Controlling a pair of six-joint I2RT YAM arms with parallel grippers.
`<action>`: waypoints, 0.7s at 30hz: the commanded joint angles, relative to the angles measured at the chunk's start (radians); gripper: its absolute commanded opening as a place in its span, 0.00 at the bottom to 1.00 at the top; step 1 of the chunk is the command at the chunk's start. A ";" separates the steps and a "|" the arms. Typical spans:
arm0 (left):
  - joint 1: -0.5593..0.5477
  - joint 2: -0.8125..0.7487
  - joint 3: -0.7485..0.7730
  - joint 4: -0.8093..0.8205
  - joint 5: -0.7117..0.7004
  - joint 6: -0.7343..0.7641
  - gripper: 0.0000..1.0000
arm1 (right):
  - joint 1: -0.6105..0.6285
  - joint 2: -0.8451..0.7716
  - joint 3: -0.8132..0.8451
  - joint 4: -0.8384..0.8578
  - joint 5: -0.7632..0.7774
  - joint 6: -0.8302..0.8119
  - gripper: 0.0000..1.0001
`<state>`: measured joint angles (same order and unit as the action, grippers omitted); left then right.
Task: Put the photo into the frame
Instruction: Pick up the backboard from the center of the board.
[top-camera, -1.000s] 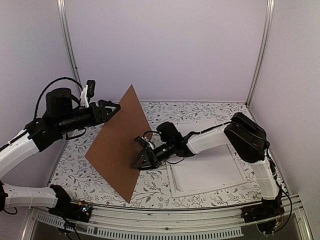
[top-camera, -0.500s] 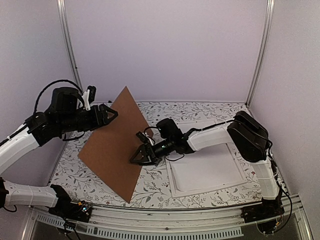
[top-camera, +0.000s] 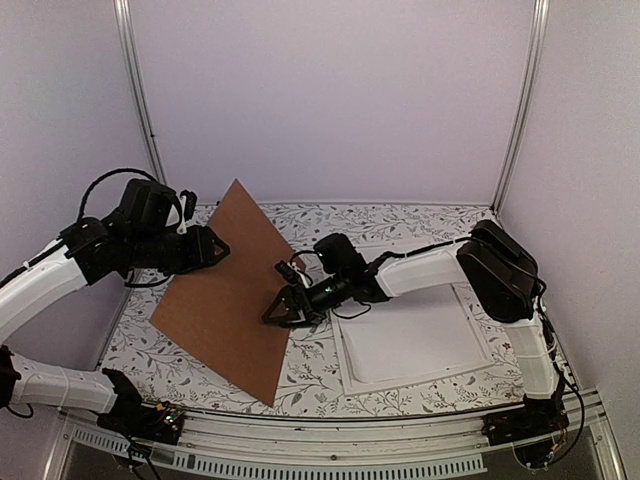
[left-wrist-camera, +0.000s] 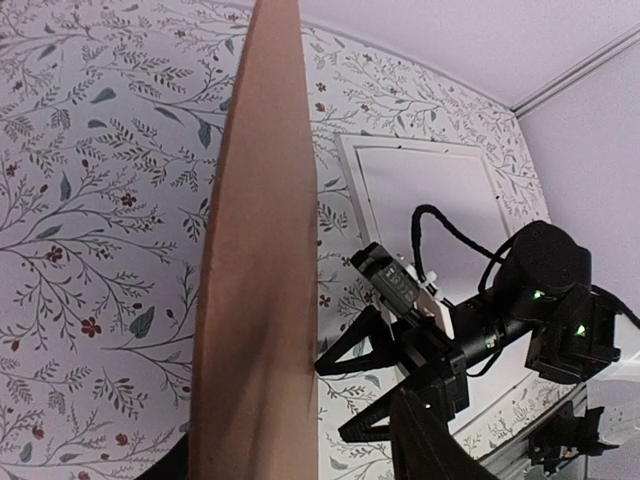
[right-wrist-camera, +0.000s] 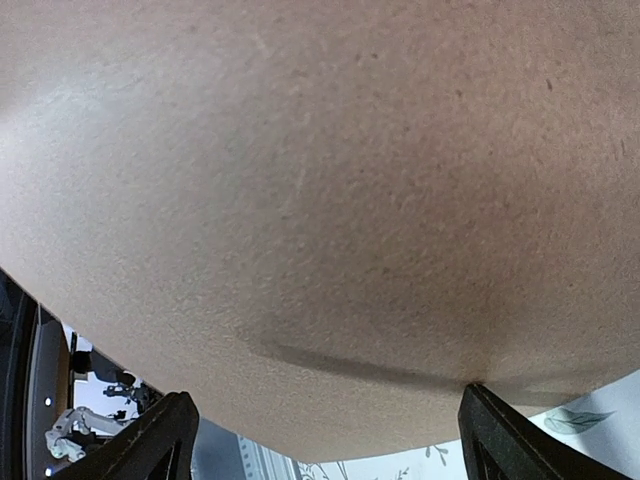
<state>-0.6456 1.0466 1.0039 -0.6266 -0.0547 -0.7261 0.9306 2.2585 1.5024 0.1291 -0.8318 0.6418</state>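
Observation:
The white frame (top-camera: 415, 340) lies flat on the table at the right, in front of my right arm. The photo is not in view. A brown backing board (top-camera: 235, 290) stands tilted on its lower edge and leans to the left. My left gripper (top-camera: 215, 245) (left-wrist-camera: 285, 440) straddles the board's upper left edge, open, with a gap showing beside its right finger (left-wrist-camera: 420, 440). My right gripper (top-camera: 283, 308) (right-wrist-camera: 325, 440) is open. One of its fingertips rests against the board's right face, which fills the right wrist view.
The white frame reaches under my right arm towards the back of the table. The floral tablecloth (top-camera: 340, 222) covers the table. Lilac walls close in the left, back and right sides.
The backing board has tipped lower towards the left. My left gripper has moved left and down with its edge and narrowed. My right gripper has barely moved, still wide.

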 joint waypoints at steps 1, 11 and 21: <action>-0.024 0.038 0.068 -0.158 0.057 0.020 0.38 | 0.001 -0.025 0.039 -0.086 0.062 -0.062 0.95; -0.020 0.052 0.116 -0.231 0.057 0.036 0.21 | 0.001 -0.046 0.050 -0.196 0.101 -0.137 0.94; -0.006 0.059 0.148 -0.234 0.089 0.043 0.48 | 0.001 -0.046 0.036 -0.198 0.103 -0.140 0.93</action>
<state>-0.6460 1.1011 1.1149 -0.8436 -0.0238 -0.6987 0.9306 2.2562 1.5333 -0.0616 -0.7498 0.5201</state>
